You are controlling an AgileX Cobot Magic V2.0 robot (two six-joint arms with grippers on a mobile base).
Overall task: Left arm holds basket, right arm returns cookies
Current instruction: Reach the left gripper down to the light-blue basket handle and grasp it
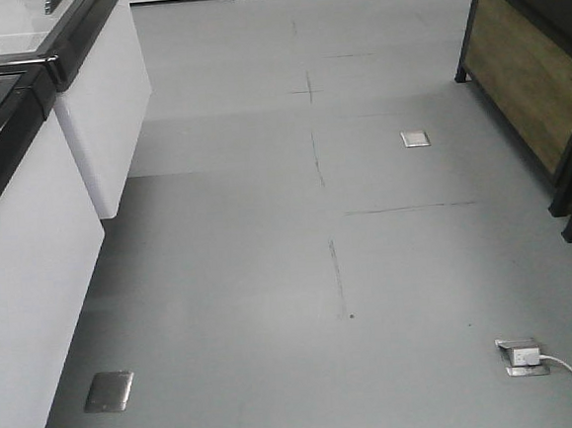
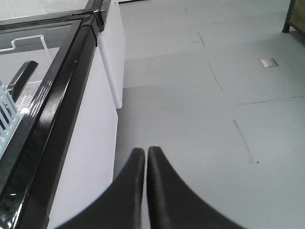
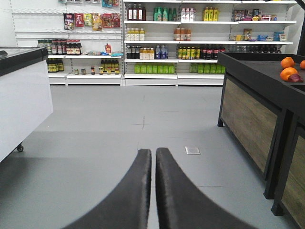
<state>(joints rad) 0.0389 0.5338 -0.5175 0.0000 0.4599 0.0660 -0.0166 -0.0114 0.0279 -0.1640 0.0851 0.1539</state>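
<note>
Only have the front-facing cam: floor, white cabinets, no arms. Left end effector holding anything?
Observer: No. The left wrist view shows the left end effector shut on nothing, over the floor beside the freezer.
Operator: Basket anywhere?
Observer: Only a light blue slotted sliver at that view's left edge, probably the basket. It is apart from the end effector.
Operator: Right side?
Observer: The right end effector is shut and empty too, facing the drink shelves. No cookie box shows in any view.
</note>
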